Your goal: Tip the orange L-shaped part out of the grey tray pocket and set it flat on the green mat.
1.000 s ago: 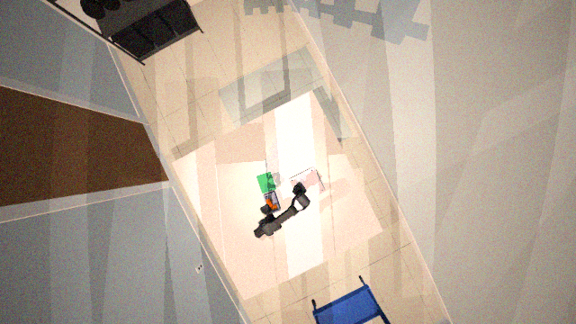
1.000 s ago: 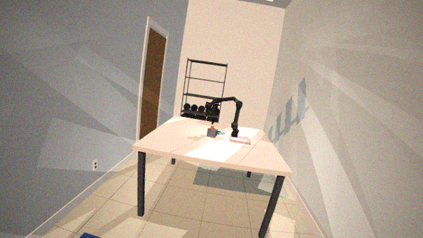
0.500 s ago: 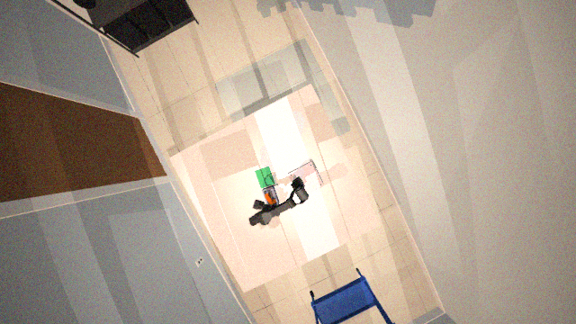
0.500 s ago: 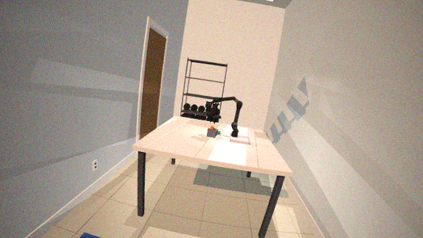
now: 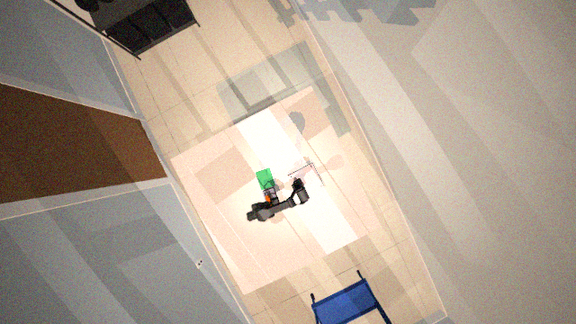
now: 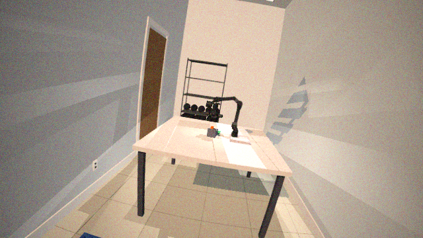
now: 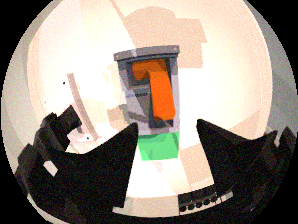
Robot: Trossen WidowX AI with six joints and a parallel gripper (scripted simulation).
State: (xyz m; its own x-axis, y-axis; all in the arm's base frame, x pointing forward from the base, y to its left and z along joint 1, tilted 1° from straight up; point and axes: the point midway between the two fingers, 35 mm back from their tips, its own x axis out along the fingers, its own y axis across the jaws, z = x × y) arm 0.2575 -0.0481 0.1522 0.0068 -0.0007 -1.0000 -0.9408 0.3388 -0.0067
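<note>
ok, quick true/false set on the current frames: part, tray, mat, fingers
1. The orange part is at the grey tray. True.
2. The gripper is shut on the part. False: the fingers are open and hold nothing, above the tray.
3. The part lies on the green mat. False: nothing orange is on the mat.
4. The mat lies right beside the tray. True.
5. A blue cart stands on the floor. True.

blue cart (image 5: 346, 306) cut off (bottom edge), green mat (image 7: 158, 147) partly hidden
</note>
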